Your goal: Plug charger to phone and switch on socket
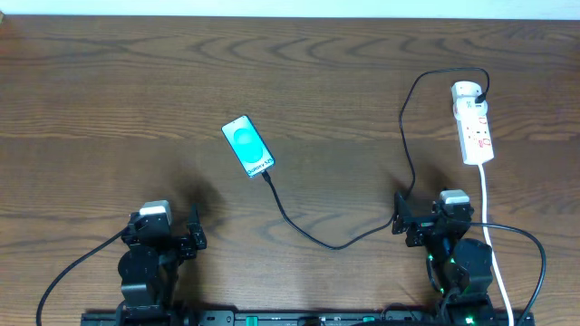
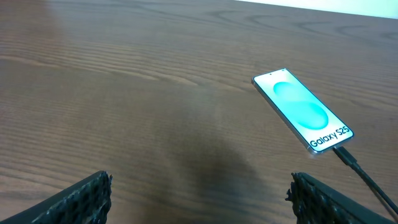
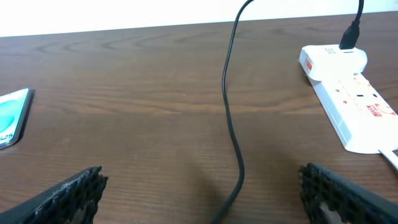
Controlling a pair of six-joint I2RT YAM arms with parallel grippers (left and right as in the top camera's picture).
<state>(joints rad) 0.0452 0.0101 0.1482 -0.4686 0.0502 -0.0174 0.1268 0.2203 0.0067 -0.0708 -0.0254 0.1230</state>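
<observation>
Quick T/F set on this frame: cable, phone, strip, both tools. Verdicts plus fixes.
1. The thin black charger cable meets the Galaxy end of the flat teal-screened phone. True.
2. The phone lies screen down. False: its screen faces up.
3. The cable's black plug sits in the narrow white power strip. True.
4. The left tool grips the phone. False: it is open, apart from the phone.
5. The right tool is shut. False: it is open.

My left gripper [image 2: 199,190] and right gripper [image 3: 202,183] both are held up above the table with fingers spread wide, gripping nothing. My left arm [image 1: 145,267] and right arm [image 1: 464,263] are folded back, well apart from each other.
</observation>
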